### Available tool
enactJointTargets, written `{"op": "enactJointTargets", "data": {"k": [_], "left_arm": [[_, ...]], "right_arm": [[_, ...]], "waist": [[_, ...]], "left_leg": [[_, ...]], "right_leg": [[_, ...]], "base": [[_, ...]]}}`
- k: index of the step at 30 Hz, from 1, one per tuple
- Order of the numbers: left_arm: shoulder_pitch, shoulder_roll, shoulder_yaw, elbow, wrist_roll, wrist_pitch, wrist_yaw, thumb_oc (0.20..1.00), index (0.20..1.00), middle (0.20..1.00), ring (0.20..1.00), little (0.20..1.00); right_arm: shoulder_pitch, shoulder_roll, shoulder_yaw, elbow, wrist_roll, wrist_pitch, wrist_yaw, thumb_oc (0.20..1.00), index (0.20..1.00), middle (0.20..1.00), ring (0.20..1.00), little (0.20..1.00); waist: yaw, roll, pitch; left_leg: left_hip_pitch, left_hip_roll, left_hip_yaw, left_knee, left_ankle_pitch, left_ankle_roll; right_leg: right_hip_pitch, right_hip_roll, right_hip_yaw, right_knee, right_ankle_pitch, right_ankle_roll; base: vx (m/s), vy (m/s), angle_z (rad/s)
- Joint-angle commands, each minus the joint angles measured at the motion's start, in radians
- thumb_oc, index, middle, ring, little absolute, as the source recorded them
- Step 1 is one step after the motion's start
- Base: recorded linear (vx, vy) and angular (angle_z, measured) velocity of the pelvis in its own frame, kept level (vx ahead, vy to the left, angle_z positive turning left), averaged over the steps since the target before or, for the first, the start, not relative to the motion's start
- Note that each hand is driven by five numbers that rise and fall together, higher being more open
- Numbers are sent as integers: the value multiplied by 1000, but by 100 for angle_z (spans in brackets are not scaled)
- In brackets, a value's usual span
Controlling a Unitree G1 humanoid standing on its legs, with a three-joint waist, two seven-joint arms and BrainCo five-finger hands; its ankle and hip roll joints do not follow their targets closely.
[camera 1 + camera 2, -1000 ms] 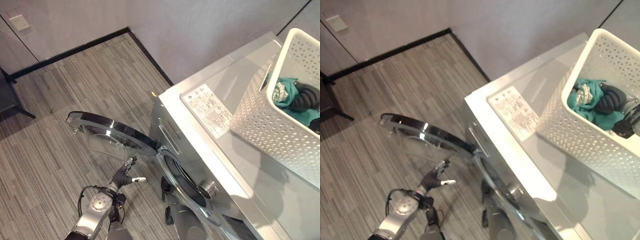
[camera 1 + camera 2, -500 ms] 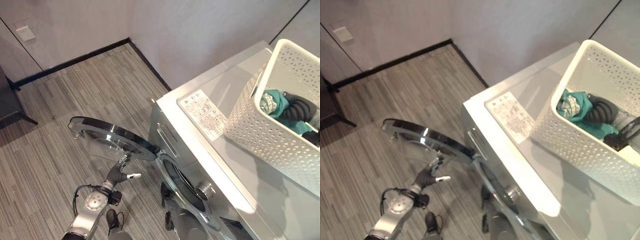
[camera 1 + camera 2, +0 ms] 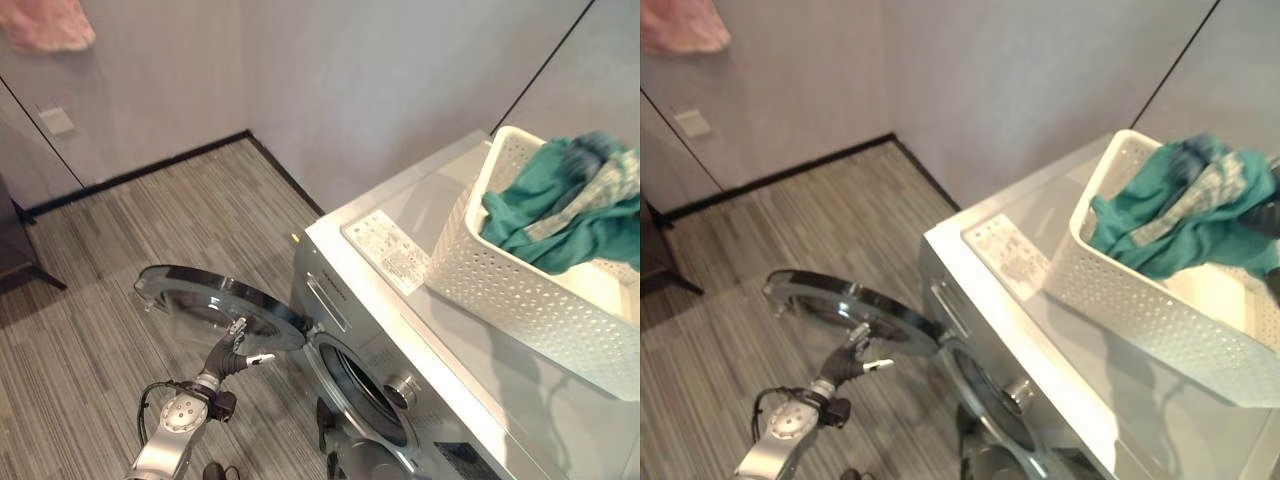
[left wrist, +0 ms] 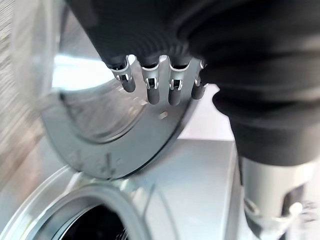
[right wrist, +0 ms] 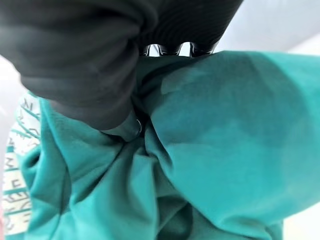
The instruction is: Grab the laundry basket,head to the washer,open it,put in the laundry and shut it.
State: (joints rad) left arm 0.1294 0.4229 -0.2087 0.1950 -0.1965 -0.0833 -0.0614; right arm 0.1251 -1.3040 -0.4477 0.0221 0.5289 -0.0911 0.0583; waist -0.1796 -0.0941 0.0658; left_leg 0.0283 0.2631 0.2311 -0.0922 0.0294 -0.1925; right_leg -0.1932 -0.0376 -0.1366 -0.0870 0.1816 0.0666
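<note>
Teal laundry [image 5: 210, 145] bunched in R hand [image 5: 90, 60], above white basket [image 3: 520, 300].

Open door [image 3: 215, 305] swung wide; drum opening [image 3: 368, 392] unblocked; floor [image 3: 150, 220] beside it bare.

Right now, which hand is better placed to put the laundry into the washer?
The right hand: it grips the teal cloth above the basket. The left hand is at the open door.
</note>
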Motion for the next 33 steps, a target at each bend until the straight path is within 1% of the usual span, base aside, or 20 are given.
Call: {"op": "enactJointTargets", "data": {"k": [1,5,7,8,9,12,13,17,18,21,23,25,26,27,28,29,30,32,33], "left_arm": [[-21,22,-12,-57,-15,-39,3,1000,1000,1000,1000,1000],[-47,18,-29,-52,-18,-42,25,1000,1000,1000,1000,1000],[-50,17,-28,-51,-16,-42,29,1000,1000,1000,1000,1000],[-59,20,-37,-54,-16,-44,35,1000,1000,1000,1000,1000],[-75,24,-38,-61,-9,-44,44,1000,1000,1000,1000,1000],[-87,23,-37,-73,-3,-50,51,1000,1000,1000,1000,1000],[-106,19,-40,-87,-10,-55,62,1000,1000,1000,1000,1000],[-127,10,-42,-106,-18,-61,79,1000,1000,1000,1000,1000],[-135,8,-44,-110,-18,-63,87,1000,1000,1000,1000,1000],[-138,7,-43,-108,-16,-65,92,1000,1000,1000,1000,1000],[-136,7,-46,-104,-15,-70,97,1000,1000,1000,1000,1000],[-132,6,-45,-104,-13,-69,99,1000,1000,1000,1000,1000],[-121,2,-32,-101,-8,-68,102,1000,1000,1000,1000,1000],[-116,4,-26,-100,-7,-70,103,1000,1000,1000,1000,1000],[-112,6,-21,-99,-1,-72,107,1000,1000,1000,1000,1000],[-108,8,-15,-98,6,-73,109,1000,1000,1000,1000,1000],[-109,11,-17,-99,7,-73,109,1000,1000,1000,1000,1000],[-103,9,-3,-96,16,-74,111,1000,1000,1000,1000,1000],[-99,12,3,-97,23,-74,113,1000,1000,1000,1000,1000]], "right_arm": [[-134,-48,-50,49,32,-55,-82,200,200,200,200,200],[-311,-100,33,136,-34,-36,-170,200,200,200,200,200],[-363,-107,75,150,-48,-33,-178,200,200,200,200,200],[-398,-109,92,156,-47,-37,-189,200,200,200,200,200],[-495,-109,171,184,-50,-30,-204,200,200,200,200,200],[-568,-107,231,202,-68,-26,-215,200,200,200,200,200],[-621,-96,269,209,-82,-24,-235,200,200,200,200,200],[-697,-82,317,215,-111,-31,-265,200,200,200,200,200],[-747,-79,334,218,-156,-28,-298,200,200,200,200,200],[-800,-73,358,205,-195,-30,-322,200,200,200,200,200],[-856,-57,372,200,-232,-34,-363,200,200,200,200,200],[-857,-54,369,204,-248,-33,-375,200,200,200,200,200],[-843,-48,347,197,-301,-25,-401,200,200,200,200,200],[-819,-40,317,187,-337,-17,-417,200,200,200,200,200],[-810,-39,301,182,-363,-16,-434,200,200,200,200,200],[-792,-39,273,175,-391,-11,-450,200,200,200,200,200],[-776,-35,257,169,-395,-10,-451,200,200,200,200,200],[-741,-35,217,158,-441,1,-465,200,200,200,200,200],[-682,-26,161,144,-468,9,-470,200,200,200,200,200]], "waist": [[17,-30,13],[26,-29,-3],[27,-28,-4],[33,-28,-8],[31,-27,-13],[26,-25,-18],[25,-24,-21],[20,-20,-21],[18,-22,-19],[17,-24,-13],[18,-30,0],[17,-31,6],[9,-31,14],[10,-36,17],[7,-37,20],[5,-41,25],[11,-46,26],[0,-49,31],[1,-55,37]], "left_leg": [[85,86,-17,27,-27,4],[107,73,-16,29,-46,11],[111,70,-15,30,-48,13],[113,68,-16,30,-49,14],[118,64,-18,31,-55,16],[123,60,-18,31,-60,18],[124,57,-19,34,-66,20],[126,51,-23,48,-84,25],[124,46,-23,80,-103,31],[114,41,-23,131,-128,38],[95,28,-19,209,-178,51],[90,22,-16,233,-198,56],[82,11,-10,271,-230,71],[77,4,-3,299,-258,81],[74,-1,0,316,-271,87],[69,-10,6,335,-297,99],[66,-12,9,345,-305,102],[64,-29,17,370,-334,117],[56,-36,22,400,-357,128]], "right_leg": [[-34,-148,61,117,-99,138],[-15,-159,65,108,-92,142],[-10,-160,67,106,-90,143],[-7,-162,65,105,-89,143],[2,-166,68,100,-86,144],[8,-170,68,98,-86,145],[13,-174,66,98,-87,145],[17,-177,70,103,-89,146],[17,-180,79,103,-83,146],[18,-183,92,97,-75,146],[19,-189,115,83,-56,150],[18,-191,124,77,-46,154],[12,-195,141,68,-30,162],[6,-200,154,62,-17,169],[2,-204,162,56,-7,174],[-4,-209,172,48,3,181],[-5,-211,177,45,6,184],[-12,-221,190,34,21,190],[-14,-227,195,26,34,194]], "base": [[5,37,1],[5,41,-4],[8,22,-4],[11,34,-14],[14,32,-12],[2,8,-3],[0,0,0],[-8,7,0],[0,0,0],[-41,33,-6],[-64,64,-16],[-56,64,-18],[-75,100,-23],[-97,130,-33],[-94,135,-41],[-71,99,-38],[-69,106,-32],[-73,132,-25],[-102,191,-16]]}}
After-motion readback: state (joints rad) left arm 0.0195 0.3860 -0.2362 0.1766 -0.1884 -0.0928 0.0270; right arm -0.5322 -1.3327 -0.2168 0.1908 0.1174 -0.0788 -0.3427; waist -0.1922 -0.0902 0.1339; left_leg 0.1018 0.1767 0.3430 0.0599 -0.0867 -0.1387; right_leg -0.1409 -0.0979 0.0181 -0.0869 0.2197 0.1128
